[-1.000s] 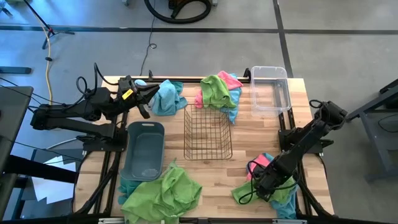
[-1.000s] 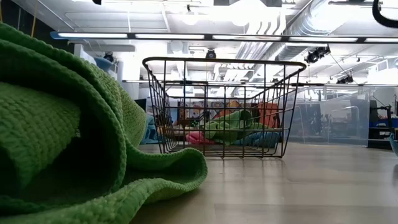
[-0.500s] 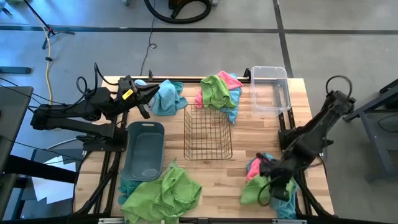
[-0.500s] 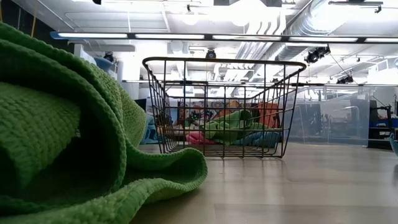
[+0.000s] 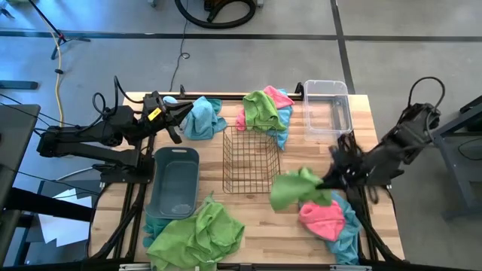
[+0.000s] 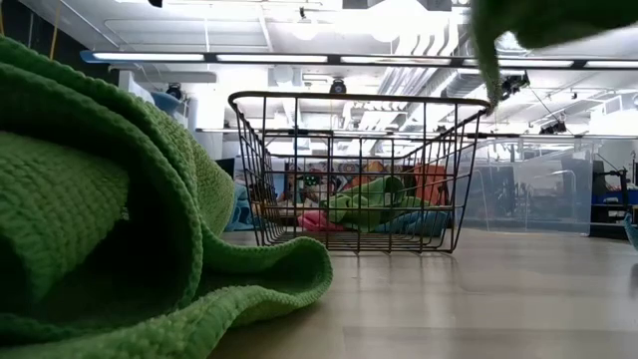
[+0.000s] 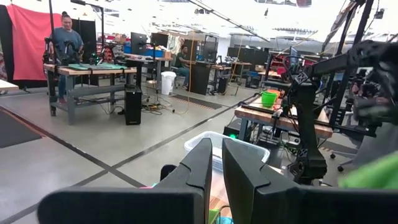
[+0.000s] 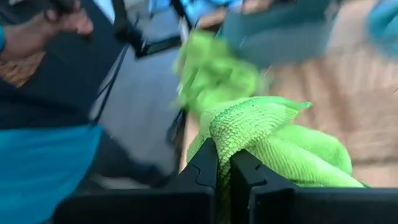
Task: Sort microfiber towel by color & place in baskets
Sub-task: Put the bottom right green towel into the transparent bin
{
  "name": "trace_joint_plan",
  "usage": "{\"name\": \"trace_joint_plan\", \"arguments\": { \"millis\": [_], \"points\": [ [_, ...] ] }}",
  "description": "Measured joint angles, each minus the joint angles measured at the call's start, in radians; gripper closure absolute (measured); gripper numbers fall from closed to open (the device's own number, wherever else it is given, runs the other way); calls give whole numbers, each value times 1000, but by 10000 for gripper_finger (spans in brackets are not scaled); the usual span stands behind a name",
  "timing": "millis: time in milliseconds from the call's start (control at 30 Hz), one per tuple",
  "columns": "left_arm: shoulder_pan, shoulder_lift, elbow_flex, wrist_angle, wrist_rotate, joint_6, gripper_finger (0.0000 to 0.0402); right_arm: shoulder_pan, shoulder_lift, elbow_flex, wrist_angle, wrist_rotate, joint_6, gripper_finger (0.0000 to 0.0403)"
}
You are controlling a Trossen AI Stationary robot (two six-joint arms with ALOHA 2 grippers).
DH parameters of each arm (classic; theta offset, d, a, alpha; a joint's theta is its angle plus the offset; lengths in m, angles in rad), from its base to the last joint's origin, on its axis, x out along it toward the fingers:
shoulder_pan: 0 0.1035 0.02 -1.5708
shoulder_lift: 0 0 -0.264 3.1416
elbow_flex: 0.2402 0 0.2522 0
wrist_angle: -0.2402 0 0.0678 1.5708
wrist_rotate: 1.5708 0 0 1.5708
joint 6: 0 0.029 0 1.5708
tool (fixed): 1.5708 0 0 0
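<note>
My right gripper (image 5: 325,181) is in the air over the table's right near part, shut on a lime green towel (image 5: 295,188). Below it a pink towel (image 5: 322,217) lies on a teal one (image 5: 348,229). A big green towel heap (image 5: 197,235) lies at the near edge and fills the low view's left (image 6: 110,219). A mixed green, pink and teal pile (image 5: 265,111) sits at the far side, with a teal towel (image 5: 202,117) left of it. My left gripper (image 5: 179,113) rests shut at the far left beside that teal towel. The wire basket (image 5: 251,159), grey-blue tub (image 5: 174,181) and clear bin (image 5: 327,107) stand apart. My right gripper pinches a bunched fold of the lime green towel (image 8: 239,134) between its two fingers (image 8: 205,165). The towel is lifted clear of the table and hangs loosely from the fingers toward the wire basket's near right corner.
Bare wood lies between the wire basket and the clear bin and along the table's middle near part. A person's hand (image 8: 59,22) and a teal sleeve (image 8: 43,168) show in the right wrist view beyond the table. Other workbenches and people stand in the room behind.
My right gripper has risen from the towel pile at the near right corner and moved toward the table's far edge, carrying the green towel up clear of the table. The pink towel beneath is now uncovered. The left arm has kept still.
</note>
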Motion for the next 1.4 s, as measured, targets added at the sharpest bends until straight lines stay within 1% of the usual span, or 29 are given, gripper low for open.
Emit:
{"name": "trace_joint_plan", "arguments": {
  "millis": [100,200,300,433,567,733,900,1067,1133,1300,1400],
  "points": [
    [0,0,0,0,0,0,375,-59,-6,40,1,56,-123,402],
    [0,0,0,7,10,-2,375,-129,-12,53,3,84,-248,402],
    [0,0,0,45,30,-38,375,-212,-15,52,12,79,-345,402],
    [0,0,0,67,45,-42,375,-331,-15,51,58,42,-474,403],
    [0,0,0,86,47,-43,375,-450,-11,51,183,-64,-610,403],
    [0,0,0,88,74,-42,375,-581,18,51,310,-217,-728,403],
    [0,4,0,88,85,-4,375,-690,66,50,372,-343,-778,403],
    [0,7,0,87,90,17,375,-779,102,50,383,-433,-779,403],
    [0,7,0,87,123,17,375,-812,111,49,383,-477,-774,403],
    [0,8,0,102,274,18,375,-877,117,49,355,-553,-773,403],
    [0,12,0,104,297,28,375,-900,113,49,317,-587,-769,403]
  ]
}}
